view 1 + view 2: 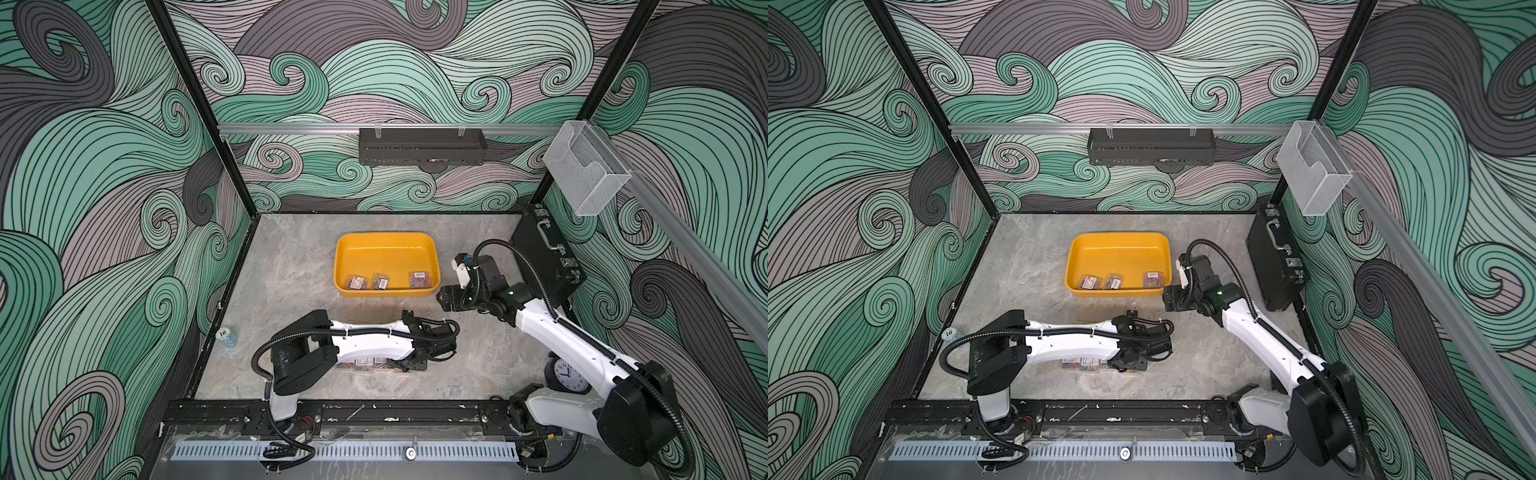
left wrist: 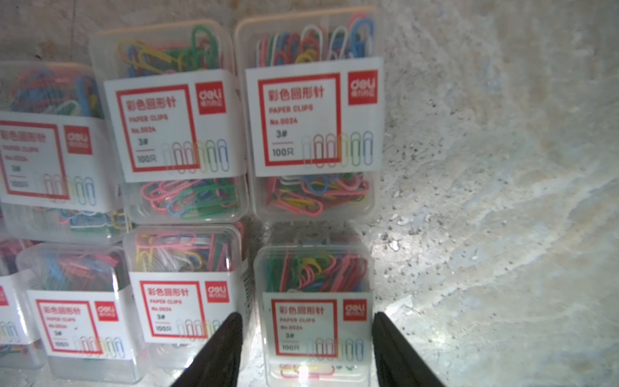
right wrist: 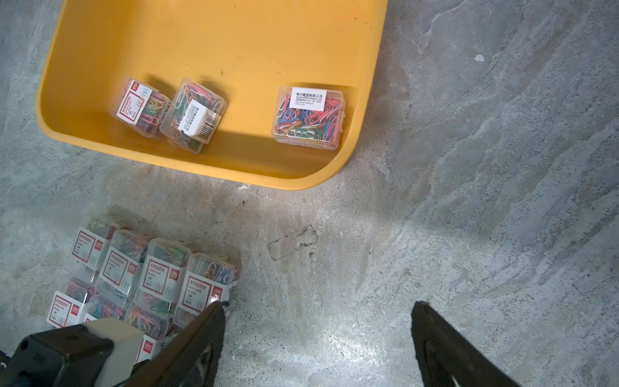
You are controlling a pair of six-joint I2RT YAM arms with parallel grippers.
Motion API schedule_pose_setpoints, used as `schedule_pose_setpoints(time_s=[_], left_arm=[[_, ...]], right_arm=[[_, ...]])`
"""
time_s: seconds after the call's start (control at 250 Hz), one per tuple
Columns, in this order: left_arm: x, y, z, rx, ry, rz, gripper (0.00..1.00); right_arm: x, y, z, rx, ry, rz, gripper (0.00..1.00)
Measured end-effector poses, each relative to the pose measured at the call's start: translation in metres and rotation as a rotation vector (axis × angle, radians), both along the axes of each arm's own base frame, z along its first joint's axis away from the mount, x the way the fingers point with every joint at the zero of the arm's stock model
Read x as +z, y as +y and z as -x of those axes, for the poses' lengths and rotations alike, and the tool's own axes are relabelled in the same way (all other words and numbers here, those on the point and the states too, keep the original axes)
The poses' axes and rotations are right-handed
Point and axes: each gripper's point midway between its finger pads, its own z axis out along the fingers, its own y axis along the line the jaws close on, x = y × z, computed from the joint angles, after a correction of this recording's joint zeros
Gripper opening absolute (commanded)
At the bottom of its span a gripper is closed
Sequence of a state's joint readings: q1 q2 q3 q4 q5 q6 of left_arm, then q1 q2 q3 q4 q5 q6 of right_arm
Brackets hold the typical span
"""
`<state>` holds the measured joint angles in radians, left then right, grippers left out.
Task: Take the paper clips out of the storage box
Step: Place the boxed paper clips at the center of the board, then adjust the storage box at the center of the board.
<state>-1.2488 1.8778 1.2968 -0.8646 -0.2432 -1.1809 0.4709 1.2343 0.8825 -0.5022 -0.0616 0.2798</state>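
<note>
The yellow storage box (image 1: 386,294) (image 1: 1113,293) (image 3: 201,167) sits mid-table and holds three clear boxes of paper clips (image 1: 357,282) (image 1: 380,281) (image 1: 419,279) along its near wall, also seen in the right wrist view (image 3: 142,107) (image 3: 192,115) (image 3: 308,117). Several more boxes (image 1: 365,365) (image 3: 150,278) stand in two rows on the table, partly under my left arm. My left gripper (image 2: 304,315) (image 1: 409,365) is open, straddling the end box (image 2: 315,321) of the near row, with a small gap on one side. My right gripper (image 3: 318,303) (image 1: 446,299) hangs open over bare table by the tray's near right corner.
A black briefcase (image 1: 544,257) leans at the right wall, with a silver mesh bin (image 1: 586,166) mounted above it. A black shelf (image 1: 422,145) hangs on the back wall. A small clock (image 1: 571,376) stands near the right arm's base, and a chip stack (image 1: 226,338) sits at the left edge.
</note>
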Motion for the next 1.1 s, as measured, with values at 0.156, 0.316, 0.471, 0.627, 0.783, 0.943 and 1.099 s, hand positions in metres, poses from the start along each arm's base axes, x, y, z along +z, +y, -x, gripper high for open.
schedule_pose_setpoints(time_s=[0.156,0.316,0.471,0.627,0.783,0.943,1.099], left_arm=[[0.001,0.001,-0.002,-0.014,-0.012,-0.010,0.61],[0.015,0.004,-0.015,-0.053,-0.045,0.003,0.61],[0.058,0.021,-0.065,-0.027,-0.123,0.091,0.62],[0.108,0.055,-0.119,0.032,-0.229,0.171,0.62],[0.137,0.095,-0.158,0.074,-0.305,0.180,0.63],[0.140,0.146,-0.194,0.154,-0.316,0.178,0.63],[0.127,0.198,-0.230,0.237,-0.273,0.175,0.62]], right_arm=[[0.000,0.000,0.000,0.000,0.000,0.001,0.87],[0.004,0.000,0.000,0.010,-0.003,0.009,0.87],[0.019,0.005,-0.012,0.013,-0.034,-0.001,0.86],[0.026,0.012,-0.029,0.014,-0.044,0.006,0.81],[0.017,0.026,-0.045,0.035,-0.009,0.004,0.68],[0.001,0.043,-0.049,0.068,0.042,-0.034,0.65],[-0.014,0.062,-0.043,0.110,0.087,-0.047,0.66]])
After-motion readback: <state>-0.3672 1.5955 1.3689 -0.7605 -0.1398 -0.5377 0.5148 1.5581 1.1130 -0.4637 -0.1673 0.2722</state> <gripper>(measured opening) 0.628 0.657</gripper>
